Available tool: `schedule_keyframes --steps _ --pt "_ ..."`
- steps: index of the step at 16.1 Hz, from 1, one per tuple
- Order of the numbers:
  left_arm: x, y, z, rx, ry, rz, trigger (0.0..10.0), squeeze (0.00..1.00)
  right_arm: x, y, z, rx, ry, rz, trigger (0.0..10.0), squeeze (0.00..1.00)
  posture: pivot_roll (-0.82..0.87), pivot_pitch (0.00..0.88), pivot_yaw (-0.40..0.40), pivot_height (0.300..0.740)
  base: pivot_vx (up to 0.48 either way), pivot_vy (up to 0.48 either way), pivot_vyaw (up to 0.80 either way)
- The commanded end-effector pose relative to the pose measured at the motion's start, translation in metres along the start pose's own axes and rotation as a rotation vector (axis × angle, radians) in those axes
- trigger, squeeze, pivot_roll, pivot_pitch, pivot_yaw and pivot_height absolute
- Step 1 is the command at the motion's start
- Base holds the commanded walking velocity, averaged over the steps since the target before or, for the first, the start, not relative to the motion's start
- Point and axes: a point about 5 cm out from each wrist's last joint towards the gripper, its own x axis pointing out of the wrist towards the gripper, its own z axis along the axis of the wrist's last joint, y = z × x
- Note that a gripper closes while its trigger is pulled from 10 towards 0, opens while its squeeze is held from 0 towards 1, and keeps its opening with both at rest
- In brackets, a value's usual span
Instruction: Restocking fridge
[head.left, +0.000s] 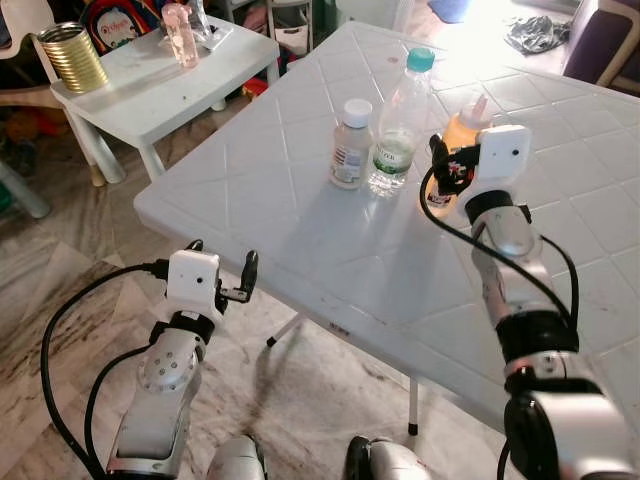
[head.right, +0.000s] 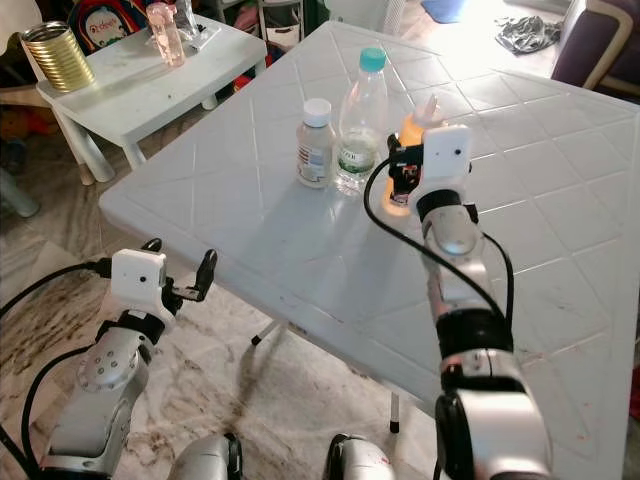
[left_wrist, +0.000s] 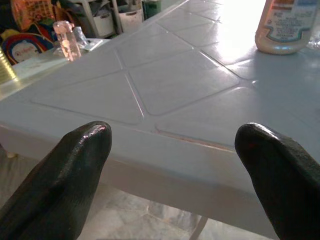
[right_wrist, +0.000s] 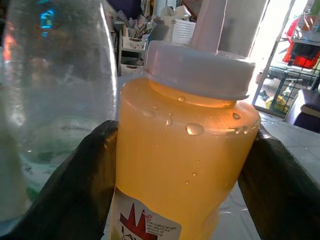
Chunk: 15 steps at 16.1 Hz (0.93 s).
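An orange sauce bottle (right_wrist: 185, 165) with a white nozzle cap stands on the white plastic table (head.left: 300, 230), right of a clear water bottle (head.left: 398, 130) with a teal cap and a small white-capped bottle (head.left: 350, 145). My right gripper (head.left: 447, 170) reaches over the table and is shut on the orange bottle (head.left: 468, 122), one black finger pressed on each side of it in the right wrist view. My left gripper (head.left: 223, 250) hangs open just off the table's near left edge, nothing between its fingers (left_wrist: 75, 170).
A low white side table (head.left: 150, 90) stands at the back left, bearing a gold can (head.left: 72, 57) and a pink bottle (head.left: 180, 35). A dark chair (head.left: 600, 40) and a cloth (head.left: 537, 33) are at the back right. Marble floor lies below.
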Motion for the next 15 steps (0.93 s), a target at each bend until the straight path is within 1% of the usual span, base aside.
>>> schedule_keyframes --steps 1,2,3,8,9,10,11,12,13,14,15 --pt "-0.0015 0.0047 -0.0006 0.015 0.007 0.019 10.0 0.00 0.0043 -0.0041 0.0071 -0.005 -0.031 -0.008 3.6 0.00 0.17 0.141 0.013 0.740 0.000 0.000 0.00" --pt "-0.0018 0.0040 -0.0009 0.014 0.007 0.019 10.0 0.00 0.0055 -0.0044 0.0092 -0.015 -0.040 -0.005 9.6 0.00 0.17 0.140 0.012 0.740 0.000 0.000 0.00" --pt "-0.0018 0.0033 -0.0011 0.013 0.007 0.018 10.0 0.00 0.0061 -0.0043 0.0103 -0.019 -0.045 -0.003 10.0 0.00 0.17 0.136 0.012 0.740 0.000 0.000 0.00" --pt "0.0003 0.0013 -0.0010 0.010 0.006 0.010 10.0 0.00 0.0058 -0.0049 0.0078 -0.032 -0.039 -0.005 10.0 0.00 0.17 0.134 0.011 0.740 0.000 0.000 0.00" --pt "0.0012 0.0018 -0.0012 0.011 0.008 0.008 10.0 0.00 0.0066 -0.0056 0.0065 -0.027 -0.036 -0.007 5.0 0.00 0.17 0.132 0.016 0.740 0.000 0.000 0.00" --pt "0.0012 0.0018 -0.0013 0.012 0.009 0.007 10.0 0.00 0.0069 -0.0057 0.0066 -0.024 -0.037 -0.008 1.1 0.00 0.17 0.132 0.016 0.740 0.000 0.000 0.00" --pt "0.0012 0.0016 -0.0014 0.014 0.009 0.006 10.0 0.00 0.0070 -0.0051 0.0082 -0.014 -0.047 -0.002 2.8 0.00 0.17 0.130 0.015 0.740 0.000 0.000 0.00" --pt "0.0013 0.0010 -0.0014 0.013 0.010 0.006 10.0 0.00 0.0066 -0.0039 0.0101 -0.012 -0.058 0.003 0.0 0.00 0.17 0.130 0.015 0.740 0.000 0.000 0.00" --pt "0.0015 0.0003 -0.0018 0.012 0.011 0.005 10.0 0.00 0.0057 -0.0031 0.0104 -0.013 -0.059 0.003 4.1 0.00 0.17 0.129 0.013 0.740 0.000 0.000 0.00" --pt "0.0018 -0.0005 -0.0024 0.013 0.015 0.006 10.0 0.00 0.0039 -0.0025 0.0103 -0.007 -0.059 0.001 9.5 0.00 0.17 0.129 0.013 0.740 0.000 0.000 0.00" --pt "0.0024 -0.0015 -0.0034 0.013 0.023 0.007 10.0 0.00 0.0011 -0.0016 0.0093 -0.003 -0.059 0.002 10.0 0.00 0.17 0.129 0.009 0.740 0.000 0.000 0.00"
